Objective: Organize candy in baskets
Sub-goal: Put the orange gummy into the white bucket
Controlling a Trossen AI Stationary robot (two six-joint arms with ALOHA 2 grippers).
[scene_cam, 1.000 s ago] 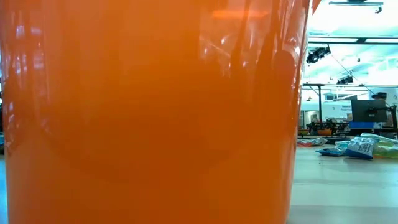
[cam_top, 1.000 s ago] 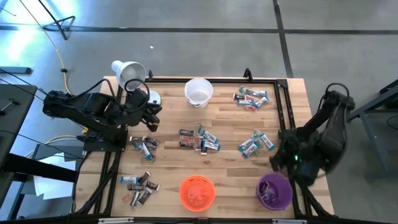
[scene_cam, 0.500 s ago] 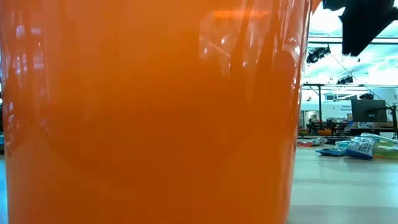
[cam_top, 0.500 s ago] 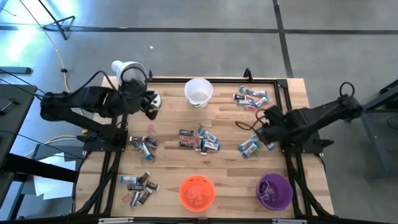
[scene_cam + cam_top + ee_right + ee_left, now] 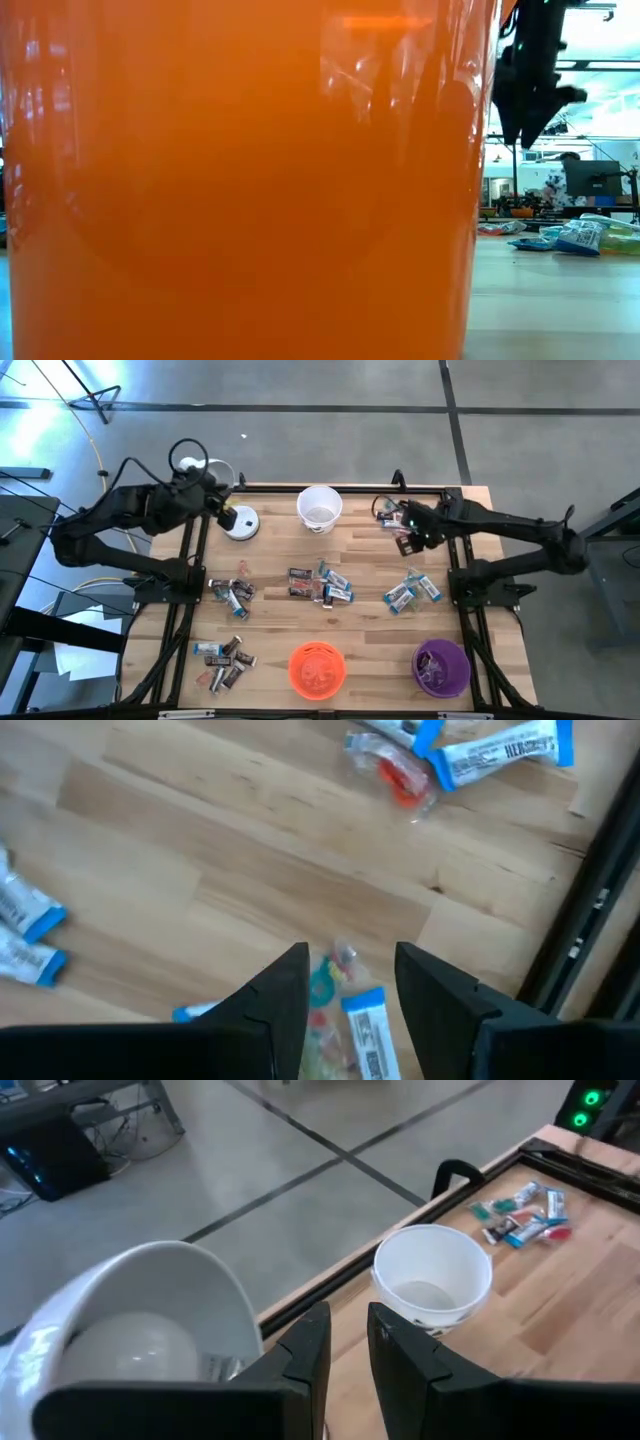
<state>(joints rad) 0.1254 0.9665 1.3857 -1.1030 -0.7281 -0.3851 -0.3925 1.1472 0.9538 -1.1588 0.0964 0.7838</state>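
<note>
Candy lies in several piles on the wooden table: far right [image 5: 402,518], right [image 5: 412,590], middle [image 5: 320,585], left [image 5: 232,592], near left [image 5: 225,658]. The white basket [image 5: 320,508] stands at the far edge, and the orange basket [image 5: 317,668] and the purple basket [image 5: 441,667] at the near edge. My right gripper [image 5: 350,970] hangs open between the far right pile and the right pile, pointing down, with candy [image 5: 345,1005] showing on the table between its fingers. My left gripper [image 5: 348,1335] hovers by the lamp at the far left, open by a narrow gap and holding nothing.
A white desk lamp stands at the far left corner, its cone shade [image 5: 150,1320] right beside my left gripper and its round base [image 5: 240,522] on the table. A black frame [image 5: 455,510] edges the table. The orange basket [image 5: 240,180] fills most of the low view.
My right gripper has swung from beside the right candy pile toward the far edge, turning and sinking, and now stands between the far right and right candy piles. My left gripper has moved toward the far left corner, beside the lamp, and turned toward the white basket.
</note>
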